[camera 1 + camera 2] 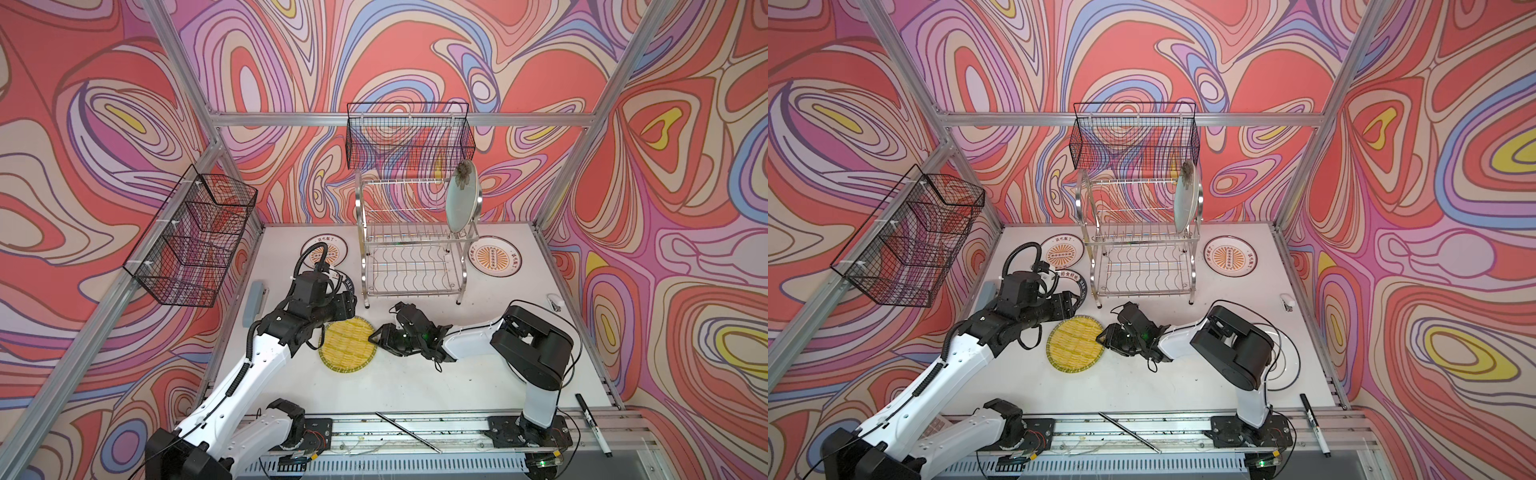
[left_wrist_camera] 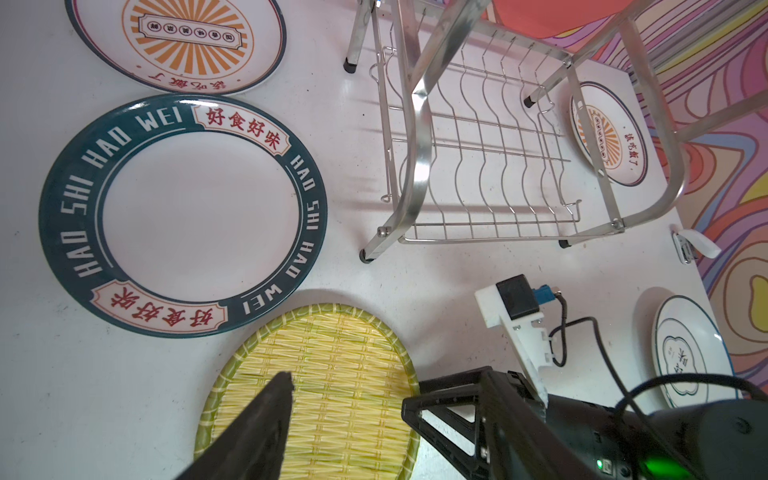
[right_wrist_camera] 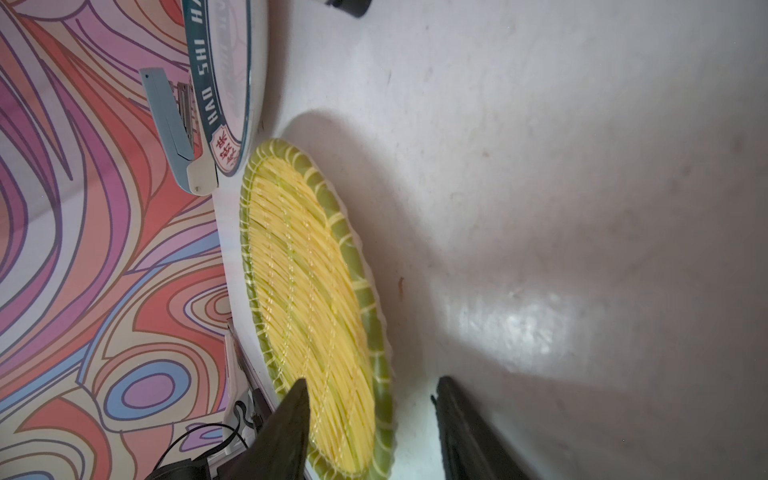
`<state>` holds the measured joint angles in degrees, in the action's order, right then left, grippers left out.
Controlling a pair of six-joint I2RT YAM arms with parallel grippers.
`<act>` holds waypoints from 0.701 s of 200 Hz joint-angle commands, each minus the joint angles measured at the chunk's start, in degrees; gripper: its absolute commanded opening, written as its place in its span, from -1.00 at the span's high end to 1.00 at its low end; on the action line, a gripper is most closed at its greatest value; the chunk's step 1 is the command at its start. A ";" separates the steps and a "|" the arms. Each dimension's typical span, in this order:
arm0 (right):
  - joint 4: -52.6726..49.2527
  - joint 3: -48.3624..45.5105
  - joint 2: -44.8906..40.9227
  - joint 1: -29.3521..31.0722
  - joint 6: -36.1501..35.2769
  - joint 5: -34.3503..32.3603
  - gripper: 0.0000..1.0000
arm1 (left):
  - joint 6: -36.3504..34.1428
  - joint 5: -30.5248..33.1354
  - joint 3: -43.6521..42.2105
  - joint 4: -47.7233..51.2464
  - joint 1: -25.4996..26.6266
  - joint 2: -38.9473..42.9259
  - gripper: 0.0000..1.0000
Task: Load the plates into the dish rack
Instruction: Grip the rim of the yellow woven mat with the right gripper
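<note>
The yellow woven plate lies on the desk before the dish rack. The right end effector straddles its rim, half-open, clamping nothing; the left end effector hovers wide open. A shallow bite risks slipping

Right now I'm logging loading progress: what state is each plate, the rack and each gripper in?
dish rack: upright, lower shelf bare.
aqua plate: standing on edge in the rack's upper tier.
yellow plate: on the table, rim between jaws of the right gripper.
green-lettered plate: flat on the table.
sunburst plates: both flat on the table.
black-ringed plate: flat on the table.
left gripper: open, above the yellow plate.
right gripper: open.
</note>
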<state>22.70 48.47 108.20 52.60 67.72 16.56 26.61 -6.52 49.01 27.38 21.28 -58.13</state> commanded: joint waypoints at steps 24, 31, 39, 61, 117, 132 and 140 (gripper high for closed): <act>1.47 1.01 2.36 0.39 0.70 0.75 0.08 | -0.43 -3.10 2.66 2.58 -0.35 -0.79 -0.48; 1.81 1.10 2.62 0.36 0.82 0.84 0.09 | -0.33 -2.99 2.34 2.09 -0.36 -0.89 -0.48; 2.12 1.18 2.88 0.38 0.92 0.93 0.12 | -0.25 -2.84 2.06 1.74 -0.36 -0.93 -0.48; 2.51 1.23 3.12 0.36 1.05 1.11 0.18 | -0.07 -2.53 1.96 1.53 -0.43 -1.21 -0.47; 3.34 1.28 3.59 0.39 1.35 1.59 0.33 | -0.13 -2.66 2.05 1.19 -0.41 -2.12 -0.47; 3.42 1.28 3.72 0.31 1.36 1.64 0.37 | -0.23 -2.70 2.14 1.29 -0.36 -2.30 -0.47; 3.53 1.34 3.76 0.37 1.36 1.72 0.39 | -0.31 -2.63 2.14 1.27 -0.37 -2.30 -0.47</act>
<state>25.63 48.93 110.56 52.60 68.86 18.06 26.59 -8.97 50.37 27.86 21.28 -60.01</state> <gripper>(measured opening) 0.319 0.737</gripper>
